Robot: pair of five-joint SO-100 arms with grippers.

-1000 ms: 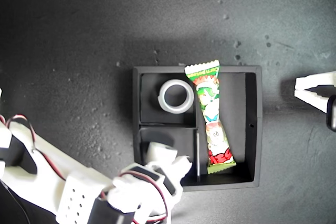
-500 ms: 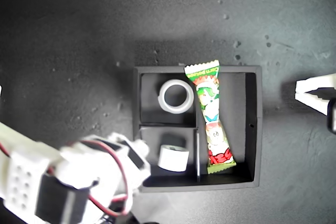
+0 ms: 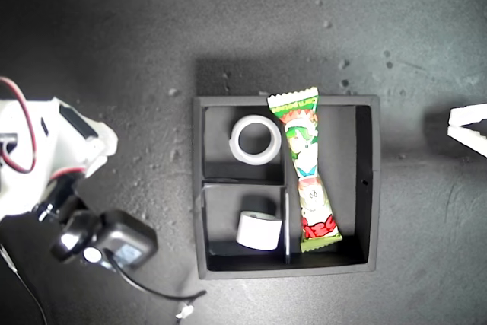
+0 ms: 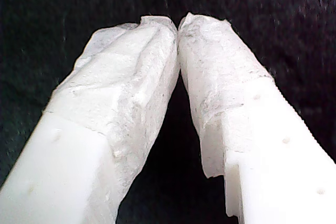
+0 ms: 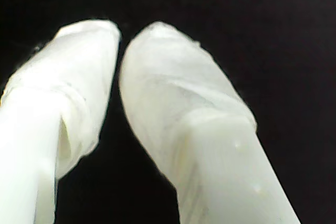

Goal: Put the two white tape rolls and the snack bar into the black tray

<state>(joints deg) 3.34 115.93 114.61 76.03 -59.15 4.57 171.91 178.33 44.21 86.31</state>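
The black tray [image 3: 367, 188] sits on the dark desk [image 3: 228, 20], slightly toward the exterior view's right of centre, and all three items lie inside it. The all-white tape roll [image 3: 255, 139] lies flat in the small compartment nearer the top of the exterior view, its open centre facing up. The second tape roll [image 3: 258, 224] stands on edge in the other small compartment, next to the thin wall that divides it from the long one. The snack bar [image 3: 306, 176] lies lengthwise in the long compartment, against that dividing wall, green end at the top wall of the tray and red end near the bottom. My first hand [image 4: 177, 24] shows its fingertips meeting, closed with nothing between them, over bare dark surface. My second hand [image 5: 119, 40] is likewise drawn nearly together and empty. One arm [image 3: 46, 157] is at the exterior view's left edge, well apart from the tray; white tips [image 3: 468, 127] show at its right edge. I cannot tell which is which.
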